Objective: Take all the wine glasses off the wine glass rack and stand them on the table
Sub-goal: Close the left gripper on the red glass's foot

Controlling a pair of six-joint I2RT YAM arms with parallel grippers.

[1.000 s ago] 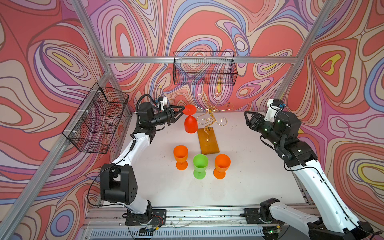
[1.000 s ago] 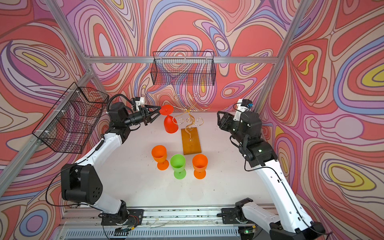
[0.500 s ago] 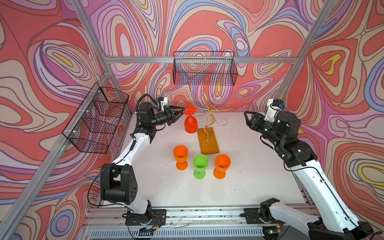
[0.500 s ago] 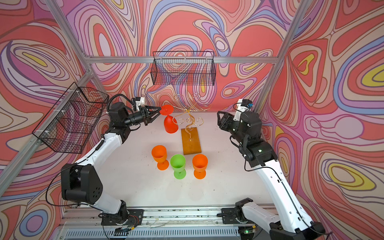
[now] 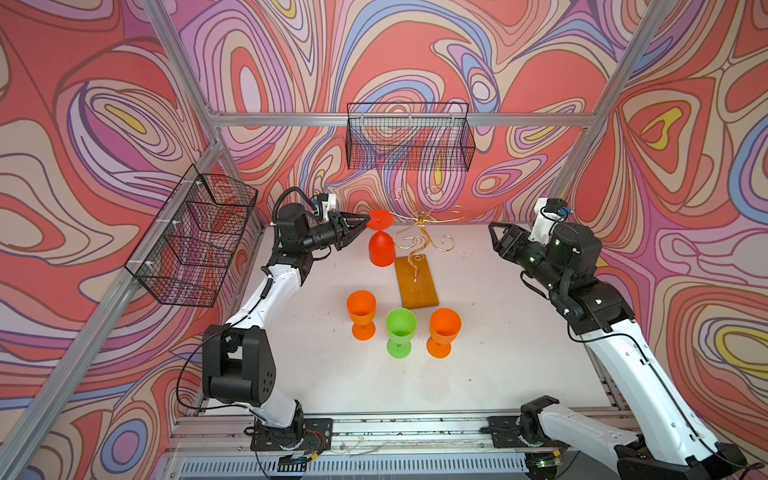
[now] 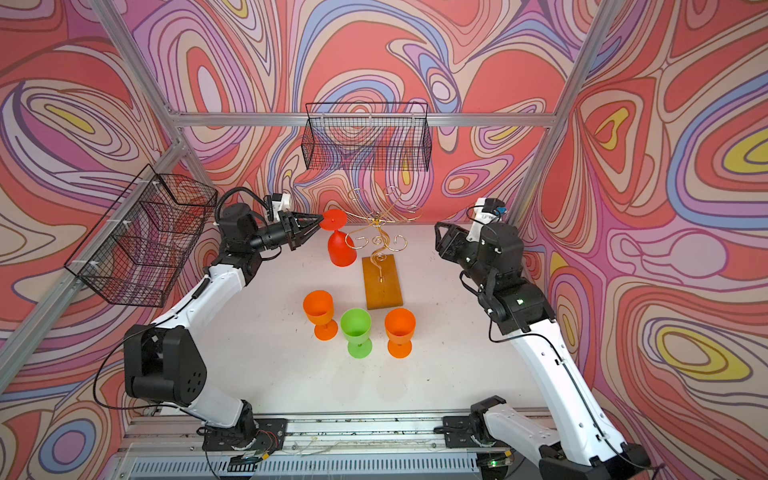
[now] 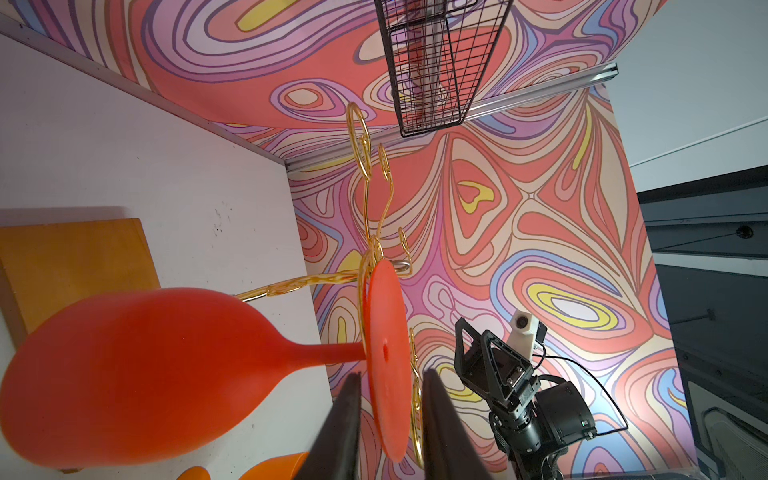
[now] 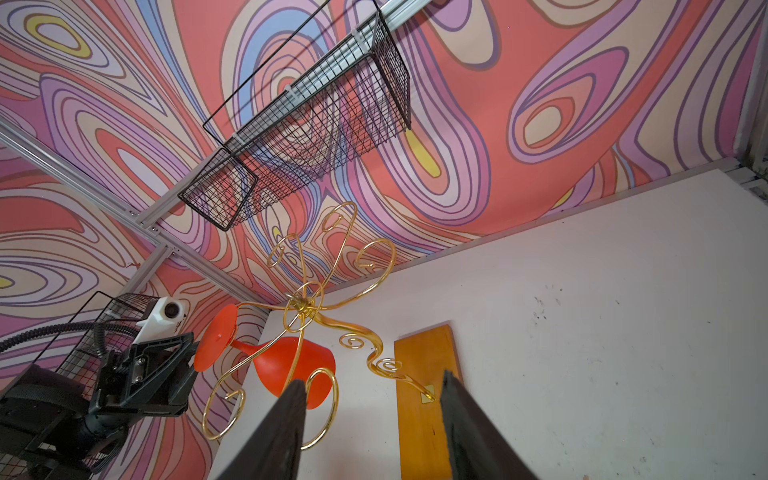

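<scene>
Hanging on one rack [image 5: 417, 286], one red wine glass [image 5: 381, 249]

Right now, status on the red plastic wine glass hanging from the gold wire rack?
Left gripper straddles the foot, grip unconfirmed; right gripper open, standing off. Red plastic wine glass hangs inverted on gold wire rack. Hook wire looks caught inside left jaws.

desk [image 5: 519, 332] white, matt, faint dark specks | rear centre: wine glass rack [image 5: 417, 291] standing upright, long side front to back | just in front of rack: left orange goblet [image 5: 361, 309], green goblet [image 5: 400, 328], right orange goblet [image 5: 444, 328] | upright, mouths up, close together, not touching | green nearest front edge
</scene>
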